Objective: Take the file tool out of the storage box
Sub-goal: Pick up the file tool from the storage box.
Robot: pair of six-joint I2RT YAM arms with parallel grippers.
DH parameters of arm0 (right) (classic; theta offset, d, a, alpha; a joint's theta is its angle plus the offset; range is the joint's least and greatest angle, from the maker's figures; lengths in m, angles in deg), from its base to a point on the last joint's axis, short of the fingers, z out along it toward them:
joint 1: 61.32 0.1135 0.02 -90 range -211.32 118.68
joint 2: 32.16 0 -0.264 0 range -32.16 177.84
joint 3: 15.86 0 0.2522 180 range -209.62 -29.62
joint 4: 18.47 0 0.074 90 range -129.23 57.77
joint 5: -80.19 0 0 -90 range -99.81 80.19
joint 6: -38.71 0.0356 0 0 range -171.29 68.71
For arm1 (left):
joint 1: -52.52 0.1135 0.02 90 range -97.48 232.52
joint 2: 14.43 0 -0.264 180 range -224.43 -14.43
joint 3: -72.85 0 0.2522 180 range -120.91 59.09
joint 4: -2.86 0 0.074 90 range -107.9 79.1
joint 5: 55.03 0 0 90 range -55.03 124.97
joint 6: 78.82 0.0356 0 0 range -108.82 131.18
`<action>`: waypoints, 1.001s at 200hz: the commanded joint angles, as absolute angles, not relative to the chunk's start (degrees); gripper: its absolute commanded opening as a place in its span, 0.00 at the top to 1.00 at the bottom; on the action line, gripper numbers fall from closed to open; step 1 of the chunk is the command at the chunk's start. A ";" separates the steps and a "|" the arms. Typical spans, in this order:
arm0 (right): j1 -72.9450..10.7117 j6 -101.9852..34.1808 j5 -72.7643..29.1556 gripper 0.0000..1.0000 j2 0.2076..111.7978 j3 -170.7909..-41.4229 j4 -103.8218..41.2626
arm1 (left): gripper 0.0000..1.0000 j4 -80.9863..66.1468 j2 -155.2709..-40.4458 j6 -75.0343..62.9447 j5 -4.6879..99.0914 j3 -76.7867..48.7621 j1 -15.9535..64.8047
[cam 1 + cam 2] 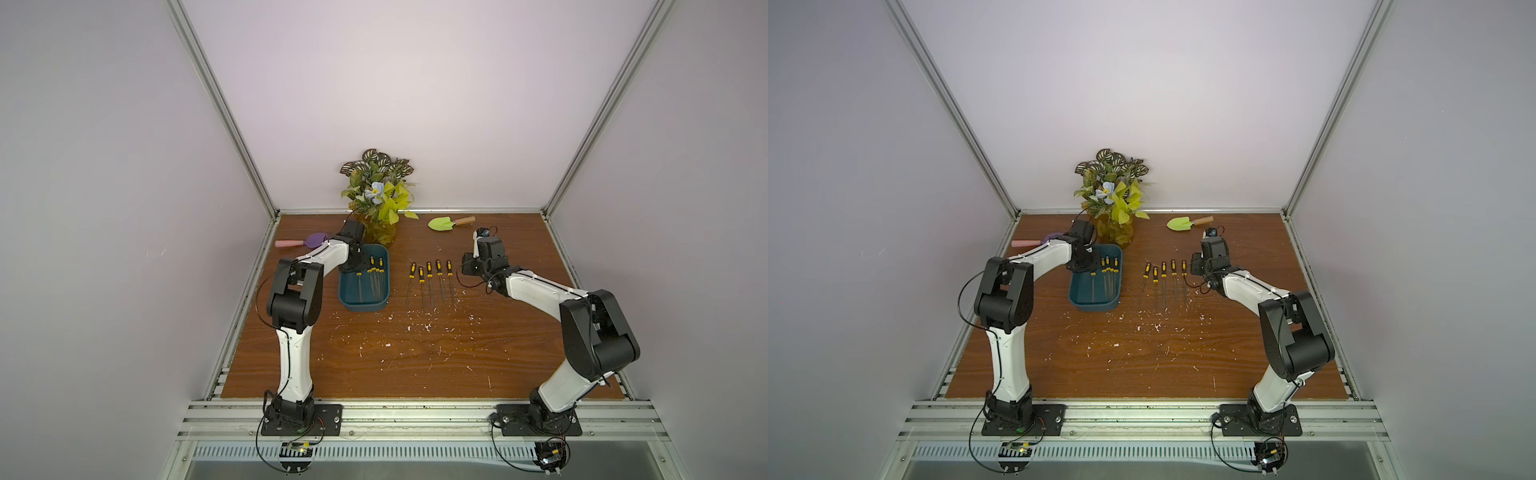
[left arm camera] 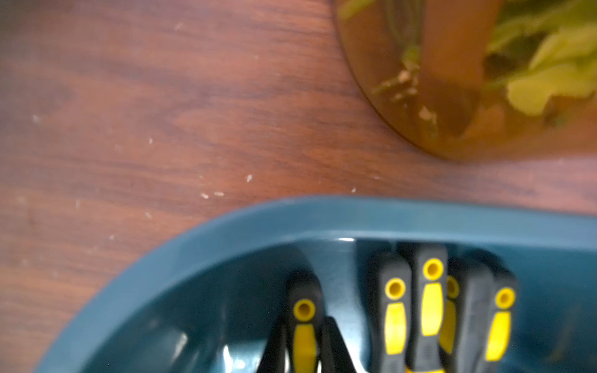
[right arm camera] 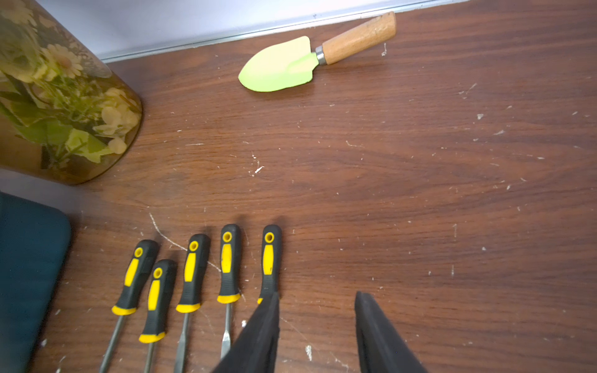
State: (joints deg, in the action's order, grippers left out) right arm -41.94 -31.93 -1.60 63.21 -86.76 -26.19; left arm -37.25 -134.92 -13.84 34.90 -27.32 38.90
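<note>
The right gripper (image 3: pixel 316 296) hangs open over the table (image 1: pixel 415 365), beside five files (image 1: pixel 429 275) laid in a row. The left gripper (image 2: pixel 304 337) pinches the handle of the file tool (image 2: pixel 303 308), which lies inside the storage box (image 1: pixel 365 306), just before the vase (image 1: pixel 380 235).

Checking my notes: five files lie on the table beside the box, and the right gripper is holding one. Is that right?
No. The right gripper holds nothing: the right wrist view shows its jaws open and empty. Five files do lie on the table beside the box.
</note>
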 commanded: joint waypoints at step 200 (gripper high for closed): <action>-39.14 27.36 -65.18 0.53 84.61 -80.36 73.33 | 1.00 -19.28 -119.20 -12.72 93.99 -23.47 38.32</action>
State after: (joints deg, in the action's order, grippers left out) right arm -40.11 21.86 -62.91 87.41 -77.76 51.58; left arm -23.98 -121.36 -10.04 86.87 -24.78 38.74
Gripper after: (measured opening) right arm 0.470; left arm 0.167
